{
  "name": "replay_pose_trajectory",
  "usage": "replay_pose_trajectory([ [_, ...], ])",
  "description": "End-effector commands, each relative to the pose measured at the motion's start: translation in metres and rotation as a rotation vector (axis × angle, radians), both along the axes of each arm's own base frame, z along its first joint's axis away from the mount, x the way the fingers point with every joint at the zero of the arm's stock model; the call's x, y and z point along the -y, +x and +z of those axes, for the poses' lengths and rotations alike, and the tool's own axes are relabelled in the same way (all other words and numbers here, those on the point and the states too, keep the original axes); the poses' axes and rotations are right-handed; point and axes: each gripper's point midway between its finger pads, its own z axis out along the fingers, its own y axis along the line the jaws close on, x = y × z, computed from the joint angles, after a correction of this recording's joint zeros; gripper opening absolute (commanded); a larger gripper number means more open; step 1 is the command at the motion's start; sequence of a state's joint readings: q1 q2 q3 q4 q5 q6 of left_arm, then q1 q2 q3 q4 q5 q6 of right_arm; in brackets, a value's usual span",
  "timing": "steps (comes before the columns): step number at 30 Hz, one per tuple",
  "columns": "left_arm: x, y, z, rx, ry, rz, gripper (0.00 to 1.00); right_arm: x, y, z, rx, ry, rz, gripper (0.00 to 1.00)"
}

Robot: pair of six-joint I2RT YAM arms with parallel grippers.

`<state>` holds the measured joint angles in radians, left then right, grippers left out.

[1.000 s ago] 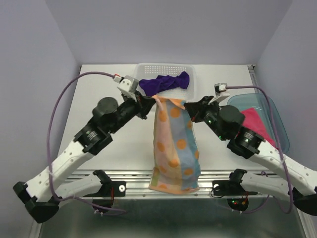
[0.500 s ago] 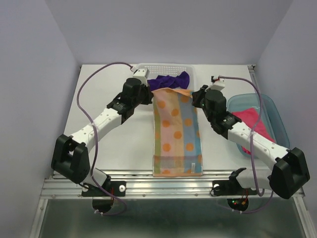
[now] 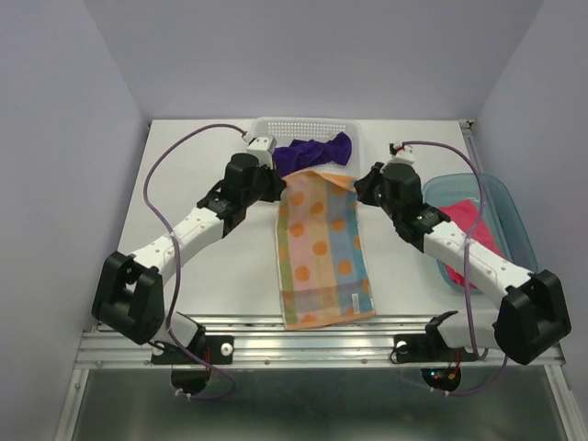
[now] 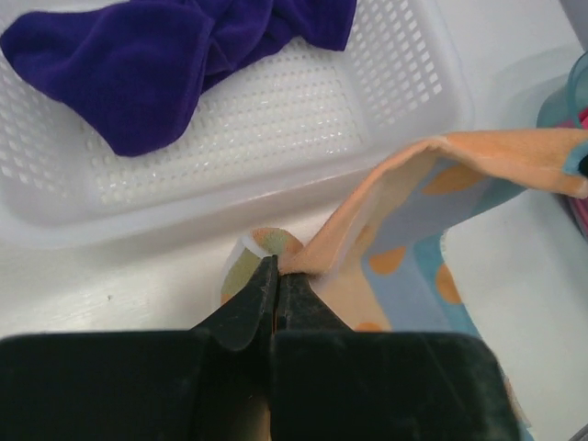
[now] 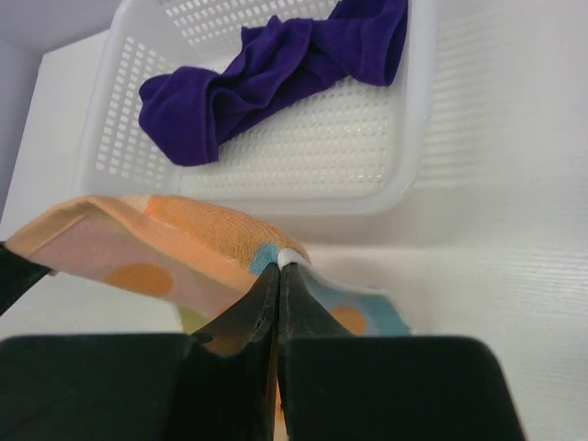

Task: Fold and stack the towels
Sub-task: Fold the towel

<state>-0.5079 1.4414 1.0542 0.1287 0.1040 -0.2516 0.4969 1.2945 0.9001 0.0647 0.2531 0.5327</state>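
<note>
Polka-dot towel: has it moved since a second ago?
Yes. The polka-dot towel has dropped toward the table; its near edge, earlier overlapping the front rail, now lies just short of it.

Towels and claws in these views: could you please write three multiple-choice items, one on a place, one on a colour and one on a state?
1. The purple towel lies: A. in the basket; B. on the floor; C. on a shelf.
2. The towel in the tray is: A. green; B. pink; C. white.
3. The left claw and right claw are: A. both open; B. one open; C. both shut on the dotted towel.

1 A: it sits inside the perforated walls.
2 B: pink shows above the rim.
3 C: each wrist view shows a pinched corner.
</note>
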Motion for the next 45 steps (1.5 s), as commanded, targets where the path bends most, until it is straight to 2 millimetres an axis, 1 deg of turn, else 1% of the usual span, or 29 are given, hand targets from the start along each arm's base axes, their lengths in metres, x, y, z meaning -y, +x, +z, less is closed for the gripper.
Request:
replay_pose_trajectory([
  [1, 0.001, -0.025, 0.0, 0.009, -0.052, -0.004, 0.0, -0.009, -0.024, 0.009, -0.042, 0.063, 0.093, 0.01],
  [2, 0.008, -0.034, -0.004, -0.001, -0.054, -0.017, 0.0, -0.012, -0.031, 0.002, -0.07, 0.077, 0.114, 0.01],
  [3, 0.006, -0.038, -0.008, -0.006, -0.049, 0.01, 0.0, -0.012, -0.038, -0.002, -0.091, 0.082, 0.128, 0.01],
  [4, 0.008, -0.049, -0.017, -0.028, -0.052, 0.01, 0.0, -0.013, -0.046, -0.013, -0.123, 0.083, 0.149, 0.01],
  [5, 0.011, -0.056, -0.021, -0.037, -0.051, 0.007, 0.0, -0.018, -0.053, -0.016, -0.14, 0.098, 0.181, 0.01],
  [6, 0.021, -0.07, -0.025, -0.051, -0.053, -0.026, 0.0, -0.017, -0.059, -0.022, -0.165, 0.098, 0.19, 0.01],
  [7, 0.015, -0.075, -0.031, -0.057, -0.04, 0.007, 0.0, -0.015, -0.064, -0.022, -0.174, 0.106, 0.187, 0.01],
  [8, 0.015, -0.081, -0.035, -0.082, -0.055, 0.026, 0.0, -0.014, -0.07, -0.028, -0.197, 0.112, 0.183, 0.01],
  [9, 0.016, -0.089, -0.033, -0.081, -0.064, 0.033, 0.0, -0.011, -0.076, -0.035, -0.224, 0.107, 0.178, 0.01],
  [11, 0.008, -0.101, -0.045, -0.122, -0.056, 0.073, 0.0, -0.006, -0.085, -0.033, -0.226, 0.105, 0.178, 0.01],
  [12, 0.003, -0.107, -0.047, -0.123, -0.048, 0.1, 0.0, -0.001, -0.093, -0.04, -0.259, 0.087, 0.175, 0.01],
  [14, -0.003, -0.119, -0.055, -0.156, -0.035, 0.119, 0.0, 0.0, -0.107, -0.037, -0.266, 0.096, 0.204, 0.01],
  [15, -0.003, -0.124, -0.057, -0.174, -0.052, 0.128, 0.0, 0.001, -0.118, -0.045, -0.3, 0.097, 0.22, 0.01],
  [16, 0.002, -0.137, -0.061, -0.186, -0.057, 0.103, 0.0, 0.002, -0.124, -0.048, -0.314, 0.102, 0.23, 0.01],
  [17, 0.003, -0.144, -0.062, -0.201, -0.072, 0.108, 0.0, 0.002, -0.136, -0.049, -0.33, 0.109, 0.258, 0.01],
  [19, 0.002, -0.167, -0.082, -0.261, -0.013, 0.1, 0.0, 0.003, -0.149, -0.055, -0.368, 0.111, 0.278, 0.01],
  [20, 0.001, -0.174, -0.086, -0.275, 0.002, 0.102, 0.0, 0.003, -0.156, -0.058, -0.39, 0.108, 0.301, 0.01],
  [22, -0.003, -0.186, -0.096, -0.308, 0.02, 0.134, 0.0, 0.012, -0.173, -0.07, -0.455, 0.084, 0.296, 0.01],
  [23, -0.004, -0.2, -0.104, -0.335, 0.057, 0.118, 0.0, 0.013, -0.179, -0.073, -0.474, 0.077, 0.302, 0.01],
  [24, -0.005, -0.206, -0.108, -0.347, 0.062, 0.114, 0.0, 0.017, -0.188, -0.078, -0.507, 0.069, 0.301, 0.01],
  [25, -0.004, -0.212, -0.111, -0.372, 0.054, 0.121, 0.0, 0.017, -0.191, -0.08, -0.521, 0.072, 0.304, 0.01],
  [26, -0.006, -0.22, -0.115, -0.392, 0.07, 0.118, 0.0, 0.017, -0.199, -0.089, -0.552, 0.076, 0.319, 0.01],
  [27, -0.001, -0.23, -0.116, -0.401, 0.076, 0.088, 0.0, 0.009, -0.206, -0.089, -0.575, 0.112, 0.362, 0.01],
  [29, 0.0, -0.242, -0.12, -0.433, 0.087, 0.079, 0.0, 0.004, -0.219, -0.103, -0.63, 0.144, 0.406, 0.01],
  [31, 0.002, -0.253, -0.12, -0.446, 0.101, 0.063, 0.0, -0.001, -0.229, -0.107, -0.67, 0.165, 0.448, 0.01],
  [34, -0.004, -0.26, -0.118, -0.465, 0.121, 0.071, 0.0, 0.004, -0.232, -0.107, -0.684, 0.14, 0.438, 0.01],
  [35, -0.007, -0.261, -0.117, -0.469, 0.128, 0.077, 0.0, 0.006, -0.232, -0.104, -0.671, 0.135, 0.434, 0.01],
  [44, 0.007, -0.261, -0.072, -0.401, 0.064, -0.032, 0.0, 0.008, -0.226, -0.064, -0.601, 0.102, 0.449, 0.01],
  [45, 0.007, -0.263, -0.068, -0.398, 0.053, -0.043, 0.0, 0.01, -0.227, -0.063, -0.607, 0.091, 0.44, 0.01],
])
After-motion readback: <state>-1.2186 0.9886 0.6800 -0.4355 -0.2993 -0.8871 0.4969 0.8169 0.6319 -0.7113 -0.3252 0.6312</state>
